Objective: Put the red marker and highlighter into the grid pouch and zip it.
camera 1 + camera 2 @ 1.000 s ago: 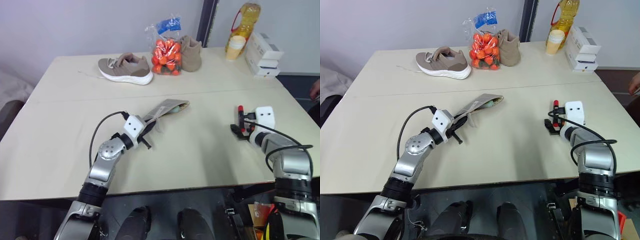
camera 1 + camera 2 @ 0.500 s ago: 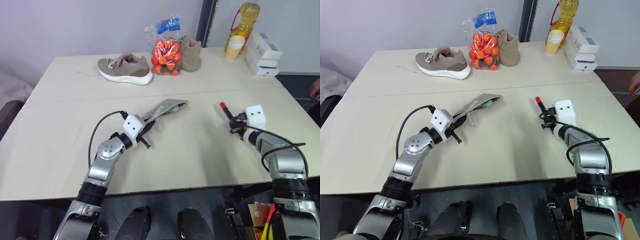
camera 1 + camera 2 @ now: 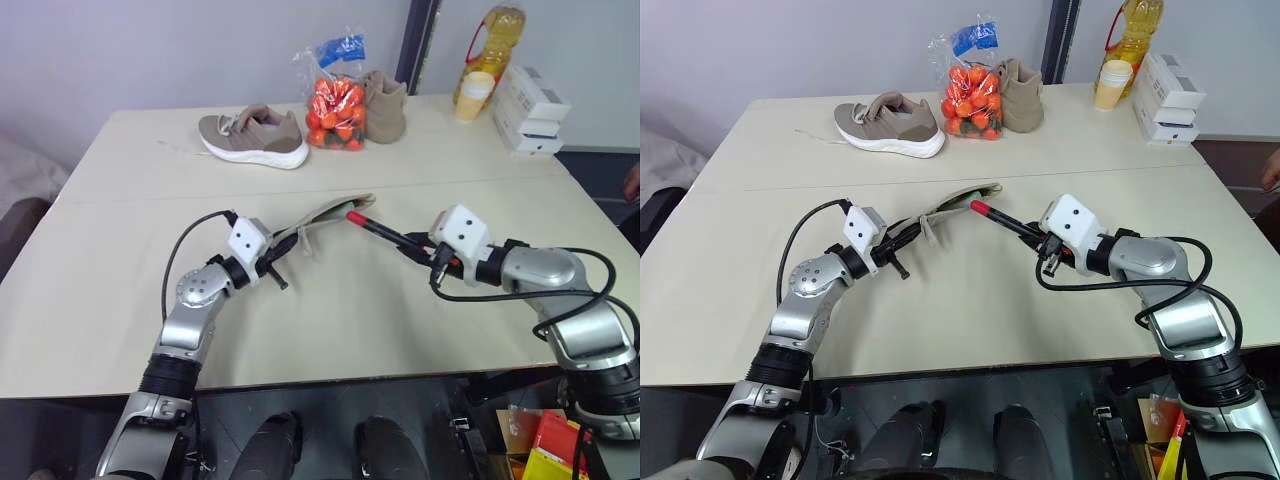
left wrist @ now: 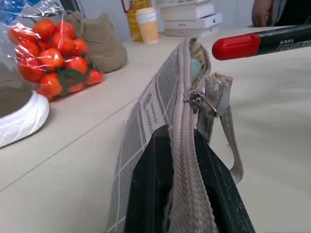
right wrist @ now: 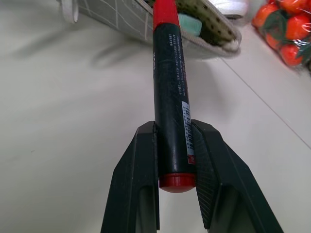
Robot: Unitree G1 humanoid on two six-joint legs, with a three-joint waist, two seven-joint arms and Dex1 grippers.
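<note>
Left eye view showed the bench point(image 3: 90, 290) with the grid pouch point(image 3: 325, 215) lifted off it near the middle, its near end clamped in the fully closed left pincer point(image 3: 275, 262) and its far mouth gaping. Inside that mouth lay the highlighter point(image 5: 192, 24), a pale green end just visible. The right pincer point(image 3: 418, 248) was closed on the tail of the red marker point(image 3: 385, 232), whose red cap sat just at the pouch opening. Insertion of the marker appeared to be the step in hand; next it probably needed pushing along the pouch's length, then releasing. A second earlier the right pincer was spread wide over the marker at the bench's right side.
</note>
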